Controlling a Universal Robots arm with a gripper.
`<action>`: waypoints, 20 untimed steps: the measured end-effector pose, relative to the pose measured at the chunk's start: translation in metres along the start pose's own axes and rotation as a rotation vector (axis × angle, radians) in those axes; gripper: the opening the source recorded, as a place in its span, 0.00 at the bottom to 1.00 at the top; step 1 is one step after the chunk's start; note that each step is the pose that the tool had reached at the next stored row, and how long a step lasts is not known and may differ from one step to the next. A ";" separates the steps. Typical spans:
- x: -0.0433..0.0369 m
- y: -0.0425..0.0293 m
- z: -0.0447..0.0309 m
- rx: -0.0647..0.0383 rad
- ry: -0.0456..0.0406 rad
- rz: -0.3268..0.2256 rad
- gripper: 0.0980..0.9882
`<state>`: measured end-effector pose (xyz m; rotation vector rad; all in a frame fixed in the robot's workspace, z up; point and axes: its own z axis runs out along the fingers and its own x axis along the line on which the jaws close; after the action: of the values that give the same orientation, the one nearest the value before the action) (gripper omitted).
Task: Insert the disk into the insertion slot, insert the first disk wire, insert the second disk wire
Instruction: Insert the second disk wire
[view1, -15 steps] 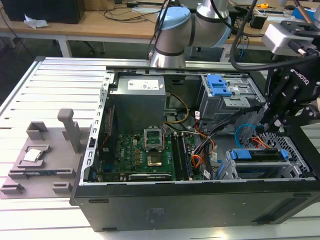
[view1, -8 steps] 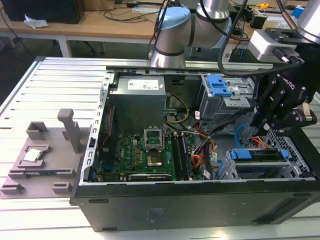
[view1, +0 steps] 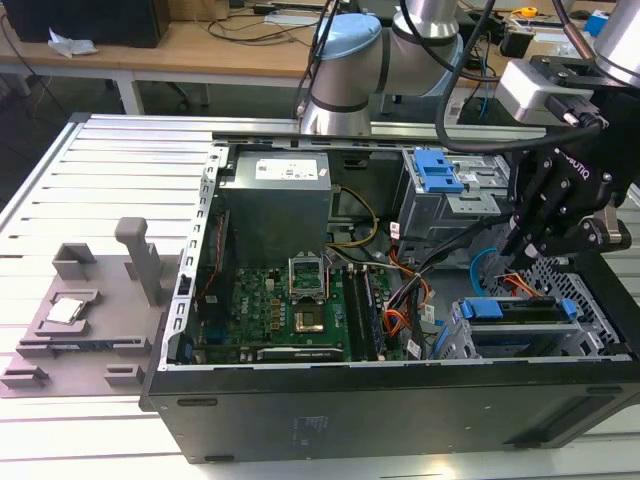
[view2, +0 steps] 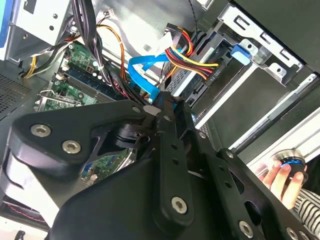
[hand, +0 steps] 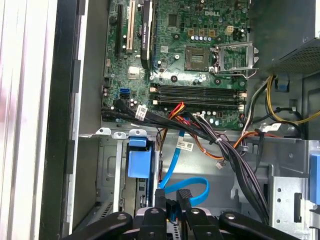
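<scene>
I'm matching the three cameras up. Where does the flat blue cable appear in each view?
Exterior view: the blue cable curves to the exterior view's right of the motherboard.
Second wrist view: it loops beside the red-and-yellow wires.
First wrist view: it runs past the blue tab into a loop.
Shared landmark: the green motherboard.

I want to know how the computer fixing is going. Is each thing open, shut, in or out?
Computer case: open, side panel off.
Disk: in the insertion slot.
Gripper: shut on the end of the blue wire.
Blue wire: looped, one end in the gripper.
</scene>
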<state>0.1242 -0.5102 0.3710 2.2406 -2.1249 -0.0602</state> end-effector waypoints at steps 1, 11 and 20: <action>0.0000 0.0000 0.0000 0.000 0.0000 0.000 0.12; 0.0001 0.0000 0.0001 -0.004 0.0681 0.004 0.21; 0.0000 0.0000 0.0000 -0.004 0.0684 0.004 0.07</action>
<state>0.1242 -0.5102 0.3710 2.2033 -2.0926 0.0126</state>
